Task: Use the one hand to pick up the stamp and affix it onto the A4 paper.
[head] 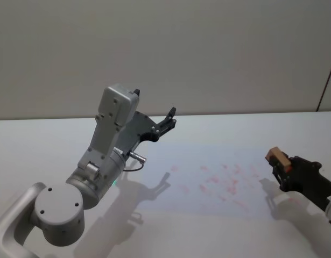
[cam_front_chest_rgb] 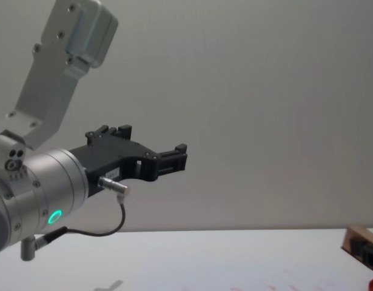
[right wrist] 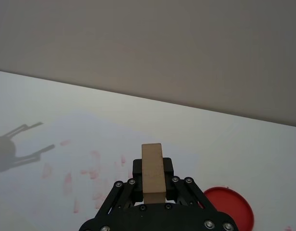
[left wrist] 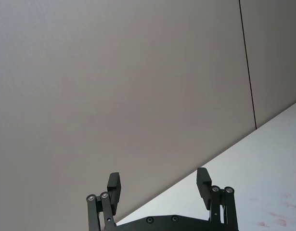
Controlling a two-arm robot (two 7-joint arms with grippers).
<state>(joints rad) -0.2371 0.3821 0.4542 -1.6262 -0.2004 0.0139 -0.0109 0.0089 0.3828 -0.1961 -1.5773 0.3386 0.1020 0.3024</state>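
Two arms share the white bench. Nearest, on the right, the right claw pinches a tan wooden block stamp between its black fingers, held above the bench at the right edge of the flat white A4 paper with faint reddish-pink marks. A red round ink pad lies just beside this claw. Farther left, the left claw hangs raised and idle, fingers spread, holding nothing. The carry seems in hand; next, the stamp should be set down and released.
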